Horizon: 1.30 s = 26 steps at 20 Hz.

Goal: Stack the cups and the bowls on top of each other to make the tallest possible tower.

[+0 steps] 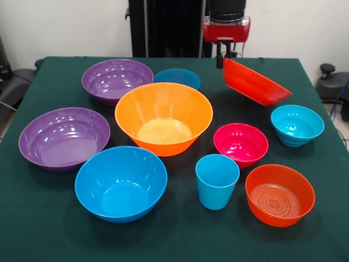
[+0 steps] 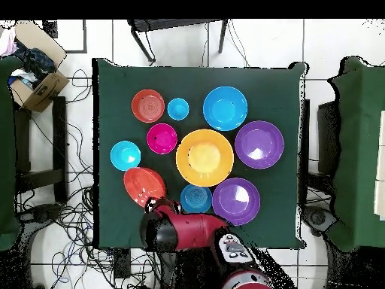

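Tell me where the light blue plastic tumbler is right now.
In the front view, the light blue tapered plastic tumbler stands upright near the table's front edge, between the big blue plastic bowl and the red-orange ribbed plastic bowl, below the magenta bowl.

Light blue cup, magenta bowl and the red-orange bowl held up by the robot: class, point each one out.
light blue cup [image 1: 217, 188], front view, outer wall.
magenta bowl [image 1: 240, 143], front view, inside bottom.
red-orange bowl [image 1: 256, 83], front view, tilted outer wall, its rim pinched in the hand [image 1: 220, 57].

Sawyer arm [image 2: 197, 232] with glossy red shell and black joint sections, rounded red wrist housing [image 1: 226, 28] under a black cylindrical link, small dark gripper [image 1: 220, 56] beneath, grey control panel with buttons near the base
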Each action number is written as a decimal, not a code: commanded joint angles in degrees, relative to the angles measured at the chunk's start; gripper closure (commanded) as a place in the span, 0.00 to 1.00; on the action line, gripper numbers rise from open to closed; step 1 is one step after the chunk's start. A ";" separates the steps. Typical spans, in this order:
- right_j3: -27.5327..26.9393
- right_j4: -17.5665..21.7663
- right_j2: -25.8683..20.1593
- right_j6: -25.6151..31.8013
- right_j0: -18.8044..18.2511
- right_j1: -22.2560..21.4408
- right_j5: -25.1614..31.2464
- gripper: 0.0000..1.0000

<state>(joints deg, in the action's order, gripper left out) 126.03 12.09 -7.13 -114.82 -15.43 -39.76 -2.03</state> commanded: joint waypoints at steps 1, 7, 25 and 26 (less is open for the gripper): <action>1.47 -0.74 -11.22 -5.16 -3.88 -3.59 6.17 1.00; 3.27 -1.62 -21.42 -3.54 -9.21 -6.96 10.05 1.00; -0.28 1.27 -27.82 8.16 -20.18 -13.23 31.35 1.00; -0.49 1.52 -28.17 8.70 -20.99 -13.22 32.03 1.00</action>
<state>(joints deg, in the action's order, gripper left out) 127.02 9.83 -31.12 -114.82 -33.51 -53.55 21.85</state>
